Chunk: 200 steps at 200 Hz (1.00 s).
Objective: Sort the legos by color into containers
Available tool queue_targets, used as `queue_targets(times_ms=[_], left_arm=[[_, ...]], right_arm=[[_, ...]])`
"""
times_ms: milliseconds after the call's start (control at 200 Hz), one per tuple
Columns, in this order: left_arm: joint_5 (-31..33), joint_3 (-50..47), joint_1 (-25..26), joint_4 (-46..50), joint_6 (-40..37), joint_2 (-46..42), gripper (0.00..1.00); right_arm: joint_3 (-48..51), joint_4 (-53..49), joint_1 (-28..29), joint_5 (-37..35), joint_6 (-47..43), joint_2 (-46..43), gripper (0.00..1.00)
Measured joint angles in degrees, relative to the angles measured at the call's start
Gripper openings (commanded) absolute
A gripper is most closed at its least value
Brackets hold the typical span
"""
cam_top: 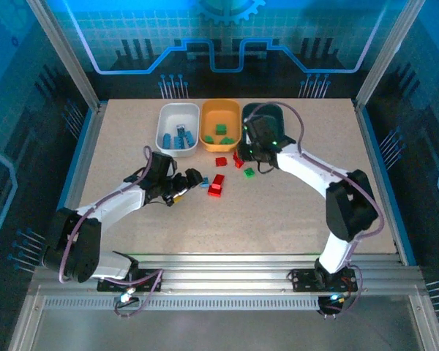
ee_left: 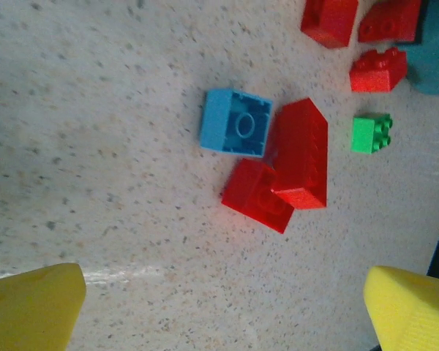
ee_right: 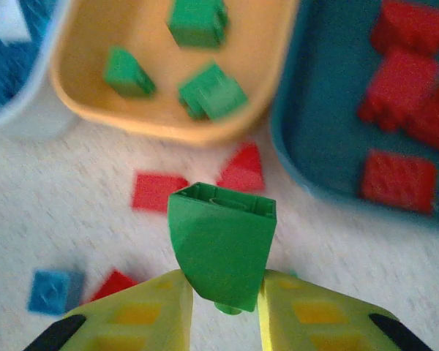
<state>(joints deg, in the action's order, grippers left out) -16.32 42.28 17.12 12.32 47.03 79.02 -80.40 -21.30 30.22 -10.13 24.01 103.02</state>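
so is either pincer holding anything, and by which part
The right pincer holds a green lego, pinched at its near end, on opposite sides, between the yellow fingers. The left pincer is open and holds nothing.

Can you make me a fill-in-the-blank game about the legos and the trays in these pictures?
1. The right end effector grips a ____ lego brick.
2. The white tray holds ____ bricks.
3. The orange-yellow tray holds ____ bricks.
4. The dark teal tray holds ____ bricks.
Missing words: green; blue; green; red.
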Motion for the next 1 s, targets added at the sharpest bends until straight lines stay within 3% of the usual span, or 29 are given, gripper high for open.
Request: queue_targets(times_ms=[205, 235, 280, 320, 500, 610, 845, 1001], left_arm=[[-0.15, 0.70, -0.42, 1.46, -0.61, 0.00, 0.99], [-0.26, 0.68, -0.42, 1.57, -0.63, -0.02, 0.99], [-0.35, 0.68, -0.42, 1.62, -0.68, -0.02, 0.99], [-0.52, 0.66, -0.42, 1.75, -0.85, -0.02, 0.99], [-0.37, 0.87, -0.13, 3.54, -2.40, 0.09, 0.97], [1.38, 3.93, 1.31, 6.34, -3.96, 3.06, 0.93], [6.75, 15.43, 4.35, 10.86, -8.11, 14.38, 0.86], [9.29, 23.61, 5.66, 14.01, -10.67, 22.45, 0.84]], right_arm=[[-17.68, 0.79, -0.33, 1.20, -3.10, 16.31, 0.35], [-20.04, 0.28, -0.42, 1.53, -3.43, 18.51, 0.39], [-23.85, -1.09, -0.57, 1.88, -4.13, 21.66, 0.54], [-27.47, -2.58, -0.66, 2.03, -4.42, 24.26, 0.57], [-32.04, -5.79, -0.76, 2.19, -4.90, 26.47, 0.60], [-25.90, -5.38, -0.76, 1.92, -4.57, 20.57, 0.60], [2.60, -0.83, -0.74, 1.07, -2.29, -4.74, 0.61], [17.49, 0.35, -0.74, 1.07, -0.37, -13.27, 0.61]])
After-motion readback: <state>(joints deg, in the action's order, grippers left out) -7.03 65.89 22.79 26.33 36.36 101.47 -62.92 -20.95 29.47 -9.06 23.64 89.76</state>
